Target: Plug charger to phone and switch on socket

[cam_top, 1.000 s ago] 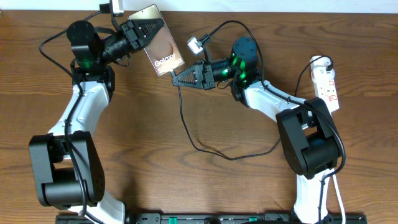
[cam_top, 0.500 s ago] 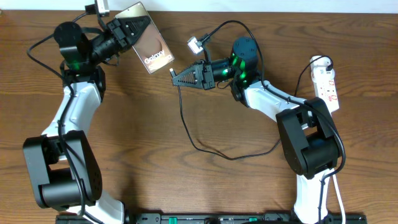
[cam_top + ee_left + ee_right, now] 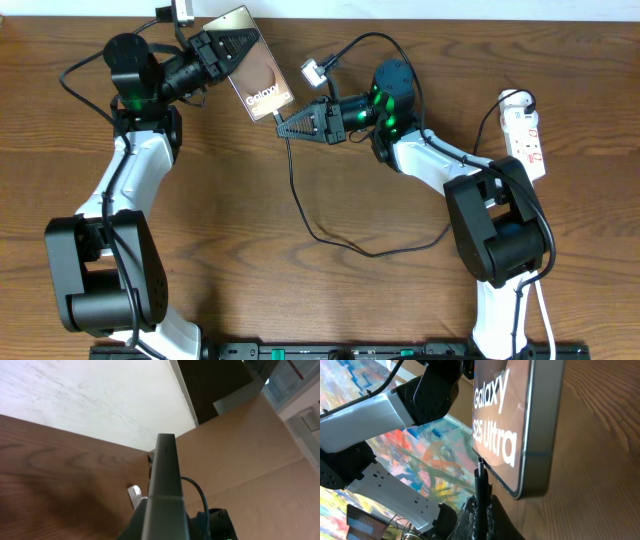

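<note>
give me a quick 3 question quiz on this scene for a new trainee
1. True or false: the left gripper holds the phone.
2. What does the right gripper grip? A) the plug end of the charger B) the power strip C) nothing
3. On which of the robot's sides does the socket lie?

Key: 1 true; 2 A; 3 right
</note>
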